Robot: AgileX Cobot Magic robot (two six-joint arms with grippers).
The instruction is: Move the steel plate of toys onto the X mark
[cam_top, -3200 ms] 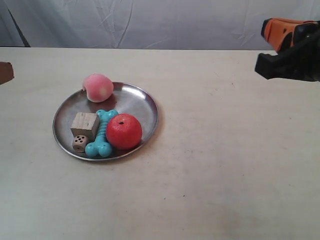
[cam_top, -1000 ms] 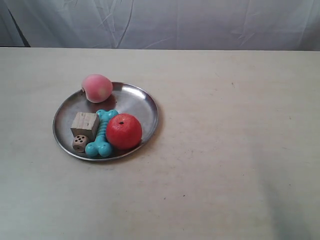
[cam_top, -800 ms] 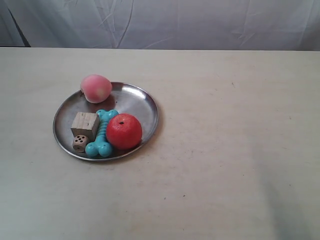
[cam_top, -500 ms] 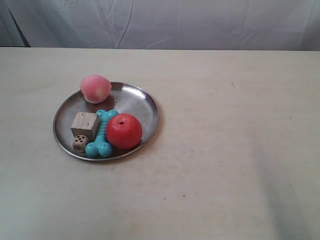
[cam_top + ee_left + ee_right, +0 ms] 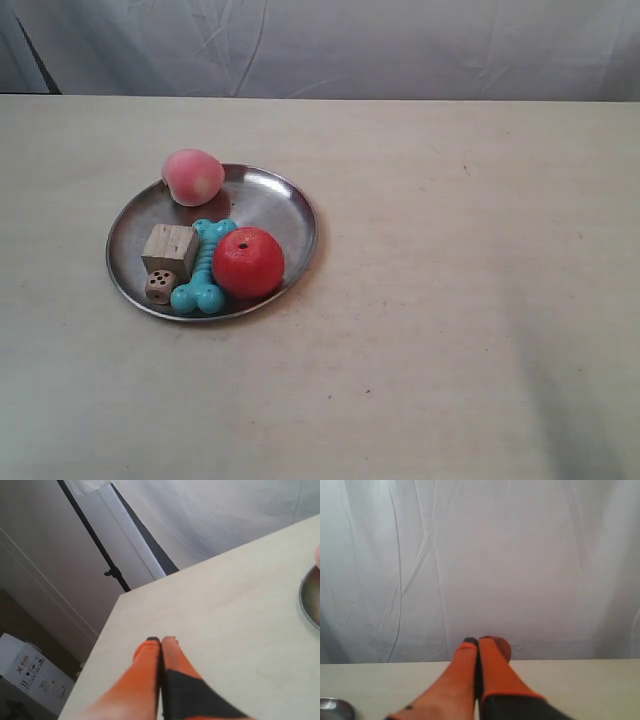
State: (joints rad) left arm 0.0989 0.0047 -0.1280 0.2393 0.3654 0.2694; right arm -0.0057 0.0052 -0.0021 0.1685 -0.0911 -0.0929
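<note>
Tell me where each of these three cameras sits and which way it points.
Exterior view: off the arms, above the table, looking down across it at the steel plate of toys, white curtain behind; no part of the robot shows.
Left wrist view: on the left arm, looking along the shut left gripper over the table's corner; the plate's rim shows at the edge.
Right wrist view: on the right arm, looking low across the table at the curtain, past the shut right gripper.
Shared: all three catch the plate, table and curtain.
</note>
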